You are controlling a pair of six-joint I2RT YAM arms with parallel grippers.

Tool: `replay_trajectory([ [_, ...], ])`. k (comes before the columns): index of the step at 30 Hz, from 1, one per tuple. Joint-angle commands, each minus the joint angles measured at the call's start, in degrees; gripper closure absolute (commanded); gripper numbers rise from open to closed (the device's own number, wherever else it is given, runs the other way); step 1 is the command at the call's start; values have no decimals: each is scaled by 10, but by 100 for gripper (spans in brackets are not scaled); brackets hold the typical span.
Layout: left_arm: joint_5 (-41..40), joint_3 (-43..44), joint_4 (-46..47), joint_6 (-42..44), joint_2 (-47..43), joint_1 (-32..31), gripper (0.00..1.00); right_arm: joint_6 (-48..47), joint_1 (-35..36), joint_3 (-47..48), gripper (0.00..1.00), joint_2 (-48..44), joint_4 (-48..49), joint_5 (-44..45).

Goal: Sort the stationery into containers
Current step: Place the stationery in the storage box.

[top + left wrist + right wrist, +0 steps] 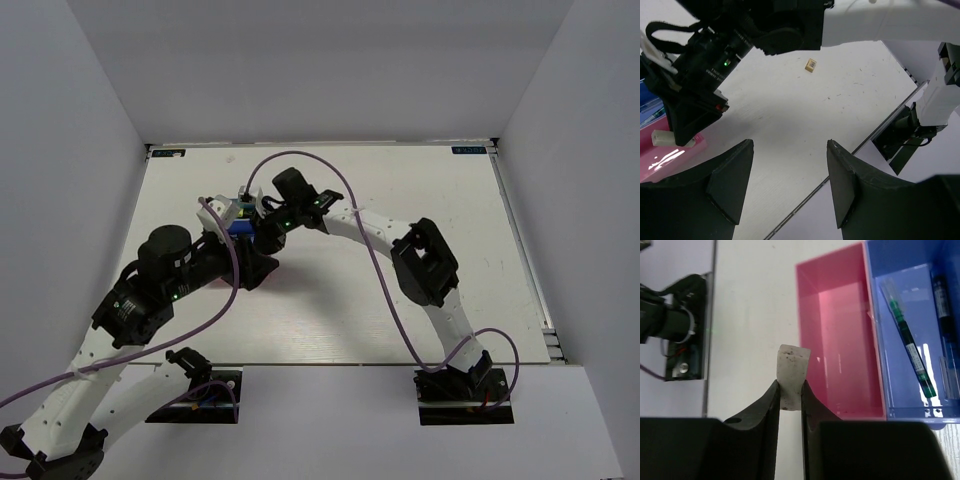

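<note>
My right gripper (790,385) is shut on the small cream piece (792,362), holding it upright above the table just left of the pink tray (835,340). The pink tray looks bare inside. Beside it, the blue tray (905,270) holds a green pen (907,347) and a darker pen (942,305). The left wrist view shows the cream piece (662,137) over the pink tray's edge (670,157). My left gripper (790,150) is open and empty, hovering over bare table. From above, both grippers meet near the blue tray (240,228). The highlighters and the third tray are hidden.
A small tan block (811,65) lies alone on the white table beyond the right arm. The right arm's base (910,135) and the table's near edge (840,165) lie to the right of my left gripper. White walls enclose the table.
</note>
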Motion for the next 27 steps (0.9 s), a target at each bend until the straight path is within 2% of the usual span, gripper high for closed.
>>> replay_trajectory([
  [1,3,-7,1,-7,-2,2,29,-29,12,4,100,6,20,70],
  [6,2,-17,5,-6,0,2,29,-44,17,14,98,16,11,122],
  [7,2,-20,3,-7,1,2,29,-51,19,14,94,15,9,128],
  [8,3,-19,1,-6,2,3,29,-54,19,14,81,15,7,131],
  [11,2,-22,-1,-8,-1,2,29,-59,21,8,65,10,4,130],
  [12,1,-23,-1,-8,-2,2,29,-58,17,5,57,8,5,130],
  [17,-5,-24,-3,-8,-9,2,28,-36,17,8,53,-4,10,132],
  [20,-8,-22,-6,-7,-12,2,28,-30,16,8,53,-15,11,134],
  [23,-11,-20,-11,-8,-16,2,28,-22,15,8,60,-31,9,136],
  [24,-12,-23,-16,-9,-18,2,29,-6,13,11,67,-44,9,167],
  [25,-11,-23,-17,-10,-19,2,32,4,12,11,90,-49,7,185],
  [26,-10,-27,-17,-11,-24,2,33,16,9,10,100,-53,0,225],
  [27,-9,-30,-17,-14,-31,2,37,37,3,13,100,-71,-5,264],
])
